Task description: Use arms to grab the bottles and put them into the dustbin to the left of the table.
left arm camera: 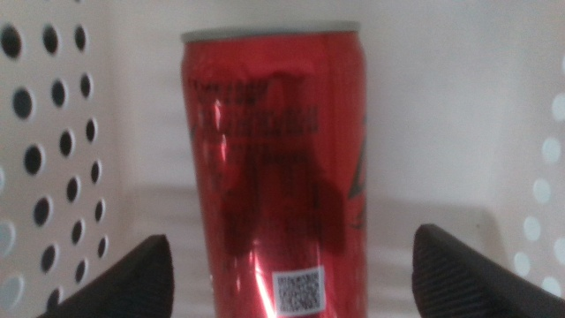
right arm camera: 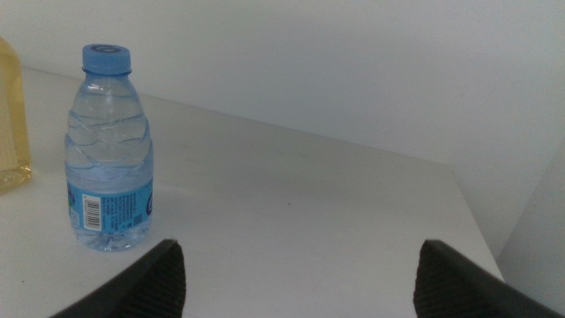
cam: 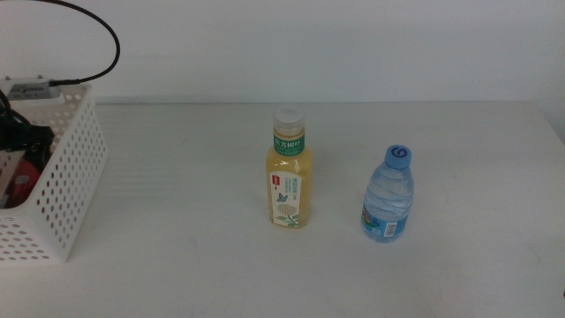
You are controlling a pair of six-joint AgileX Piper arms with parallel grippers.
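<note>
The yellow tea bottle [cam: 289, 172] with a white cap stands upright mid-table, and its edge [right arm camera: 11, 119] shows in the right wrist view. To its right stands the blue-capped water bottle [cam: 388, 196] [right arm camera: 108, 150]. My left gripper [left arm camera: 296, 283] is down inside the white perforated dustbin [cam: 66, 190] at the table's left. Its jaws are open wide on either side of the lying red can [left arm camera: 275, 168] and do not touch it. My right gripper [right arm camera: 296, 287] is open and empty, low over the table, some way from the water bottle.
The dustbin's dotted walls [left arm camera: 48, 132] close in around the can and the left gripper. A black cable [cam: 88, 26] loops above the bin. The table's right edge [right arm camera: 477, 221] lies past the water bottle.
</note>
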